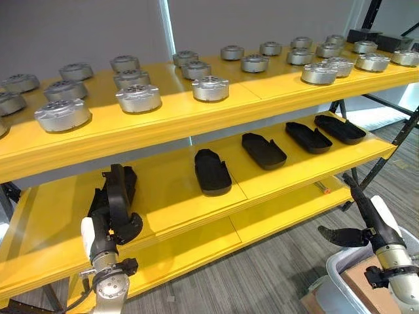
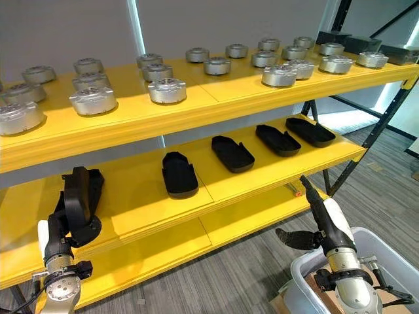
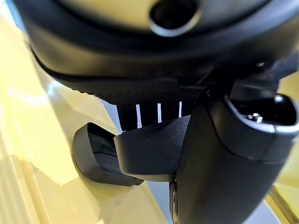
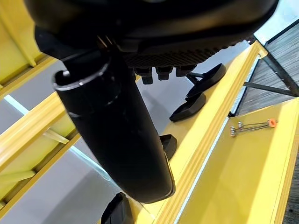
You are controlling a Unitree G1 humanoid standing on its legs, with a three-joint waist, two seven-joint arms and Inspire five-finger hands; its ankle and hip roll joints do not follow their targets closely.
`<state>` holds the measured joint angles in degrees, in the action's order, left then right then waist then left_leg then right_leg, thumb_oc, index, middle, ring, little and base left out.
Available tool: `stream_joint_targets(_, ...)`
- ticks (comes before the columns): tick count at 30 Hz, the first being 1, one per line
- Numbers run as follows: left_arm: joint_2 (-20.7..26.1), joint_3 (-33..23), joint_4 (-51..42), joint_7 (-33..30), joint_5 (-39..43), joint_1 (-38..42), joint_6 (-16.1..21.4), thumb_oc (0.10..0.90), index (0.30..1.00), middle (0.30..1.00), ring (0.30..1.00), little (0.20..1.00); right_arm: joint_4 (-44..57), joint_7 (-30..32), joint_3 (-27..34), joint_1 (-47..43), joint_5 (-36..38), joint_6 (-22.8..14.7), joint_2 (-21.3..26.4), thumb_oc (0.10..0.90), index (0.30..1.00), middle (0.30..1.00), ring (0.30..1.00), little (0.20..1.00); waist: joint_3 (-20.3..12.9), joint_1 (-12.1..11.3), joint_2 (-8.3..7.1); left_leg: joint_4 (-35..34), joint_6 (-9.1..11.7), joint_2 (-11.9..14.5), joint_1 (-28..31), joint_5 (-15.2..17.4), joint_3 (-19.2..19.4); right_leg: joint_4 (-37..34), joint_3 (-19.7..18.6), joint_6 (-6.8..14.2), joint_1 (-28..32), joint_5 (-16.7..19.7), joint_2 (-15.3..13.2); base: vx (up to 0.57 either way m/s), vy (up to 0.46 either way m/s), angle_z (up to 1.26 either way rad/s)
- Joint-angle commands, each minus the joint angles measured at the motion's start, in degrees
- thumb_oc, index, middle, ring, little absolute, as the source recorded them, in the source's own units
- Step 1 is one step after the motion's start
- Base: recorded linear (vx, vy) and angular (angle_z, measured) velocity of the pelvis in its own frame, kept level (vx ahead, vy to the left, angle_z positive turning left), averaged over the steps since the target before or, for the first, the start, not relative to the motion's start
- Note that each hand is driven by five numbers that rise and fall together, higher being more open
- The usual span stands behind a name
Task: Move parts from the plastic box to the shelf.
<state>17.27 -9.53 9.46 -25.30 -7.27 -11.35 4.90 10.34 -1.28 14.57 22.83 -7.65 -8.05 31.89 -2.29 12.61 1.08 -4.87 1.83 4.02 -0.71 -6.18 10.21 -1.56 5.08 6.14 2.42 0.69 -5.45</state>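
I am at the placing step: my left hand [image 1: 116, 208] is at the left end of the shelf's [image 1: 275, 176] middle board, with its fingers curled round a black part [image 1: 121, 188] that I hold near the board's front edge. In the left wrist view my thumb [image 3: 219, 163] and fingers [image 3: 149, 151] close on that dark part, with the yellow board just beyond it. I cannot tell whether the part already rests flat on the board or still hangs a little above it.

Four more black parts lie on the same board in a row running toward its right end: one [image 1: 212, 172] near the middle, then a second [image 1: 263, 150], a third [image 1: 308, 137] and a fourth [image 1: 339, 129]. The top board carries many round silver motor housings [image 1: 209, 88], well apart from where I work.

My right hand [image 1: 366, 219] hangs low beyond the right end of the lower board, above the plastic box [image 2: 308, 278], its fingers straight and its thumb spread out to the side, holding nothing.

The next move, as I judge it, calls for settling the held part level on the board, leaving a gap from its nearest neighbour, and then relaxing my left fingers before I draw back. After that I expect my right hand to reach down into the plastic box for another part.
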Motion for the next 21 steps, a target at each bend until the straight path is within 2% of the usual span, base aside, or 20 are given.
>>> stream_joint_targets(1, 8.4, -5.71, 0.97, -4.93, -2.87, 11.37, 4.88, 0.4, 0.3, 0.3, 0.3, 0.3, 0.33, 2.21, 6.19, -4.47, 3.89, -4.18, 0.83, 0.9, 1.0, 1.0, 1.0, 1.0, -1.91, -0.95, -1.55, -0.13, 0.21, -1.84, 6.14, 7.66, 2.94, 0.79, -0.81, 0.58, -4.54, 2.27, 2.57, 0.0, 0.0, 0.0)
stream_joint_targets(7, 11.5, -4.84, 4.88, -4.65, -5.73, 13.07, 3.86, 0.4, 0.3, 0.3, 0.3, 0.3, 0.03, 2.25, 6.32, -4.76, 4.23, -4.41, 1.19, 0.9, 1.0, 1.0, 1.0, 1.0, -1.4, -0.52, -1.52, -0.13, 0.26, -1.85, 6.03, 7.67, 3.14, 0.54, -1.35, 0.66, -4.78, 2.6, 2.56, 0.0, 0.001, -0.01)
stream_joint_targets(21, 14.0, -6.17, 8.93, -4.62, -5.21, 14.72, 2.88, 0.4, 0.3, 0.3, 0.3, 0.3, 1.3, 0.64, 7.2, -2.27, 4.27, -4.23, 1.27, 0.9, 1.0, 1.0, 1.0, 1.0, -0.21, -0.03, -1.5, -0.13, 0.36, -1.76, 5.98, 7.72, 3.94, 0.11, -2.46, 0.74, -5.33, 3.15, 2.84, 0.01, 0.005, -0.05)
